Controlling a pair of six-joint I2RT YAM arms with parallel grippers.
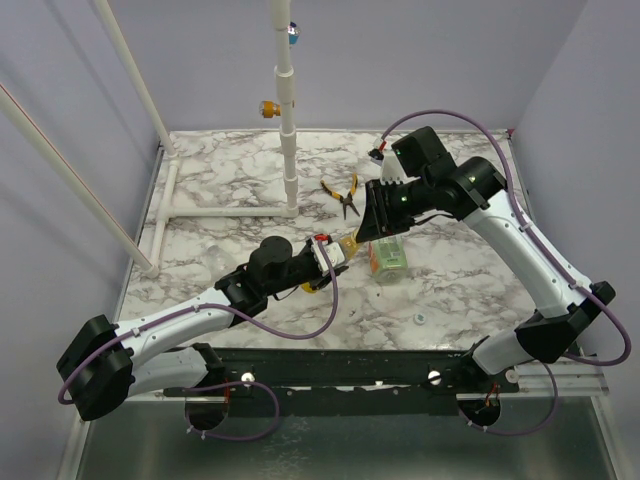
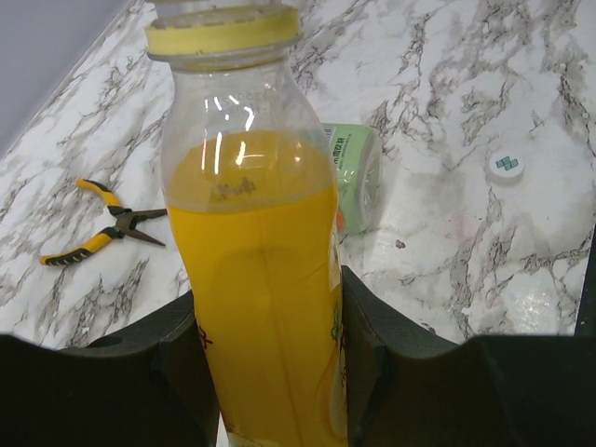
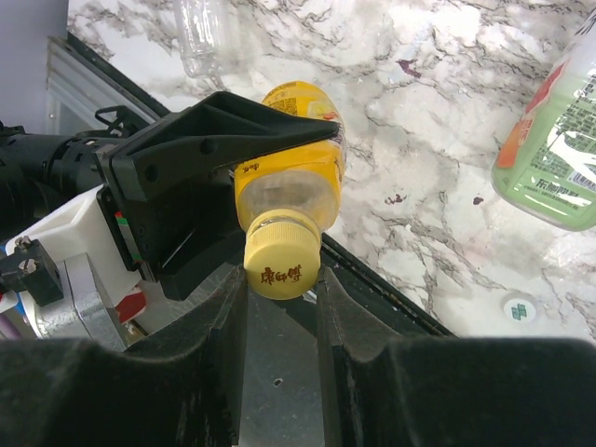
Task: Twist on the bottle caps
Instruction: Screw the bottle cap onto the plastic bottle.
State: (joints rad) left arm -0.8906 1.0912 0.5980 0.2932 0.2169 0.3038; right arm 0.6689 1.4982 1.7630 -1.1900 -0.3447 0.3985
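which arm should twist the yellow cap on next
Right. The right gripper is shut on the yellow cap at the neck. The left gripper clamps the yellow bottle by its body and can only steady it.

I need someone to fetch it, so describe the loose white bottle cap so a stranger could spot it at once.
On the marble table, look by the near edge on the right arm's side, in front of the green-labelled bottle lying down. The white cap lies there alone, a small green mark on top; the yellow cap is pinched in the right gripper.
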